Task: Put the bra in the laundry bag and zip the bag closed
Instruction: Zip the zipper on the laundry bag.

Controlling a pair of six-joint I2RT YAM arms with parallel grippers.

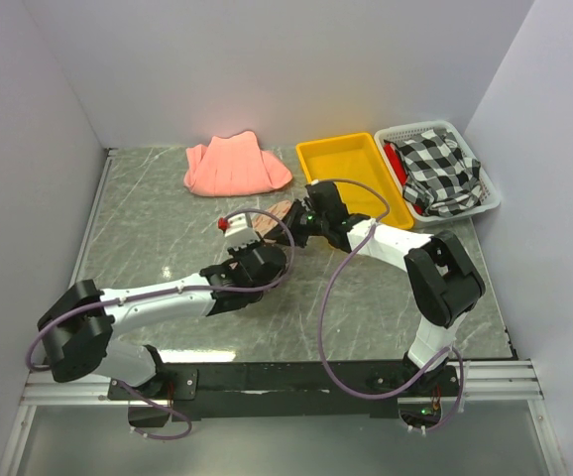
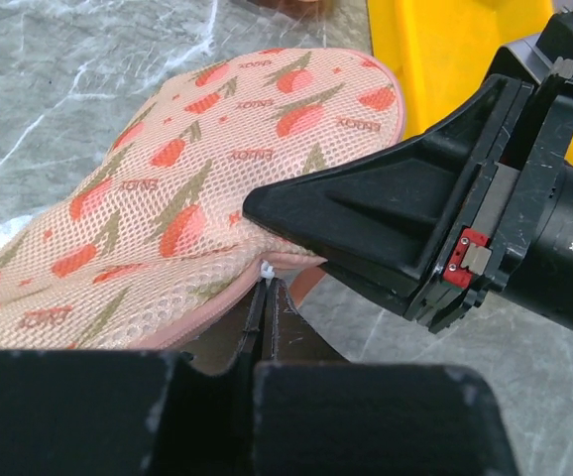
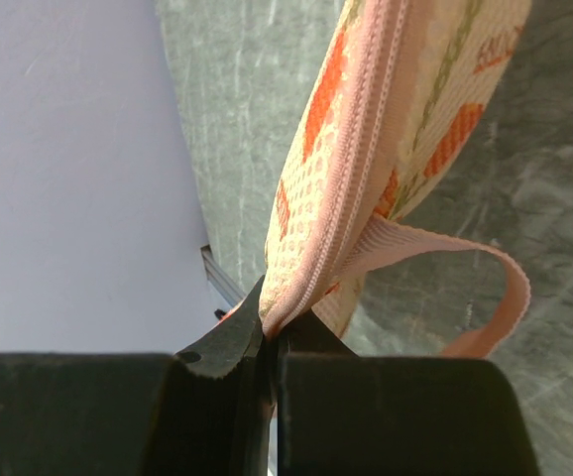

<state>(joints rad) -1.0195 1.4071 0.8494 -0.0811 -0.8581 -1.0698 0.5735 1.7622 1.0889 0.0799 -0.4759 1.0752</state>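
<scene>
While gripping the beige printed mesh laundry bag (image 2: pixel 197 169), the right gripper (image 3: pixel 270 332) is pinching three o'clock, the left gripper (image 2: pixel 265 297) six o'clock.

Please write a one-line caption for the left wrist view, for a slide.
Left gripper shut at the zip edge of the laundry bag; right gripper pinches that edge nearby.
</scene>
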